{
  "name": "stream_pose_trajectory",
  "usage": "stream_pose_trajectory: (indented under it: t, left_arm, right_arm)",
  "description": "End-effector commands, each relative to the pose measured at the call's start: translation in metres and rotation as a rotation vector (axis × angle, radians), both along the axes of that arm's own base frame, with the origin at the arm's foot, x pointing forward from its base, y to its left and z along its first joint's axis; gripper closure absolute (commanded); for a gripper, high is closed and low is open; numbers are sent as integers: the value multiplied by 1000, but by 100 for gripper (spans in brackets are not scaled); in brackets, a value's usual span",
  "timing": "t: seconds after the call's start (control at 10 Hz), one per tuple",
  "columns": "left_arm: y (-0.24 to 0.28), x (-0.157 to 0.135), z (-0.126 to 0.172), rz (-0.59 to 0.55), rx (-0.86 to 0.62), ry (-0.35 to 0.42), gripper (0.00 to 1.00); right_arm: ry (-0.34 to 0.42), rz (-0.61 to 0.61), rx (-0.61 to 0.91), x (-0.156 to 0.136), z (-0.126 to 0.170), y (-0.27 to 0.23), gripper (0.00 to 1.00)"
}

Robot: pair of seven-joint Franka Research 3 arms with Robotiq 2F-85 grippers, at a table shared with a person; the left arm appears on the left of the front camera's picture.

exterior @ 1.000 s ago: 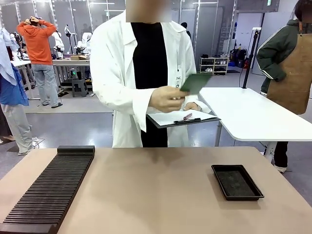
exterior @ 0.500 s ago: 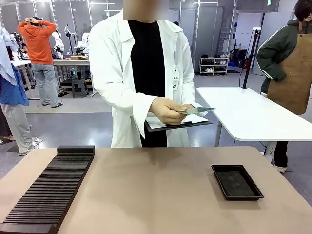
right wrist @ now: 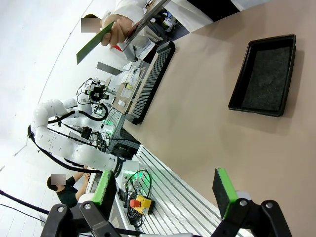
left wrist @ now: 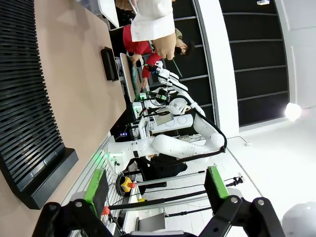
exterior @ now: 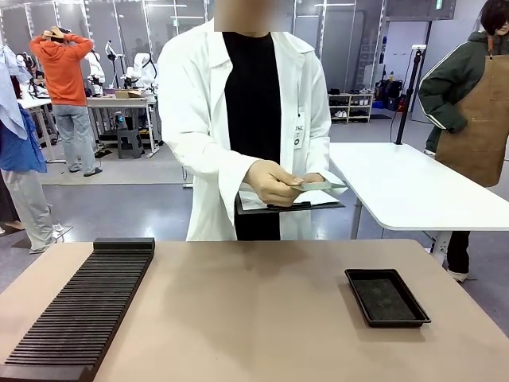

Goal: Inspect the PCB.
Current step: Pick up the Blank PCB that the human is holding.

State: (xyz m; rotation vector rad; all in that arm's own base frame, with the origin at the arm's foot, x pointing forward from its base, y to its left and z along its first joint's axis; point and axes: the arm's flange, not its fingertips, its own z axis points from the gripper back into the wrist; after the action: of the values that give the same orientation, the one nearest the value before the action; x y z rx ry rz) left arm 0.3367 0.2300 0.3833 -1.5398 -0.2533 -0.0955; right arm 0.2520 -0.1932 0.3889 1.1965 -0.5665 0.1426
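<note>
Across the table, a person in a white coat holds the PCB [exterior: 320, 186], a thin green board seen nearly edge-on and level, pinched in one hand [exterior: 273, 182] just above a dark clipboard with white paper [exterior: 288, 204]. In the right wrist view the PCB [right wrist: 93, 44] shows its green face at the upper left, far from my right gripper [right wrist: 164, 192], which is open and holds nothing. My left gripper [left wrist: 157, 186] is also open and holds nothing, raised above the table's near edge.
A black shallow tray [exterior: 387, 297] lies on the tan table [exterior: 254, 318] at the right. A long black slotted rack [exterior: 79, 310] lies along the left side. A white table [exterior: 413, 187] and other people stand behind.
The person lowered the PCB from a tilted, chest-high hold to level just above the clipboard and shifted slightly to the right. Tray and rack have not moved.
</note>
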Motion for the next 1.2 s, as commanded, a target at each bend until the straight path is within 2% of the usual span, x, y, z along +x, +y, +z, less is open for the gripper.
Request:
stream_pose_trajectory:
  t: [0.0,0.1,0.2,0.4,0.5,0.9,1.1]
  left_arm:
    - [2,4,1,-2,14,9,0]
    - [2,4,1,-2,14,9,0]
    - [2,4,1,-2,14,9,0]
    - [2,4,1,-2,14,9,0]
    - [2,4,1,-2,14,9,0]
    - [2,4,1,-2,14,9,0]
    - [2,4,1,-2,14,9,0]
  right_arm:
    - [0,0,0,0,0,0,0]
    - [42,19,-7,4,11,12,0]
    - [53,60,40,11,23,27,0]
    - [125,94,104,33,47,54,0]
    - [192,89,126,46,58,68,0]
    - [254,165,154,94,93,131,0]
    - [318,169,171,114,97,158,0]
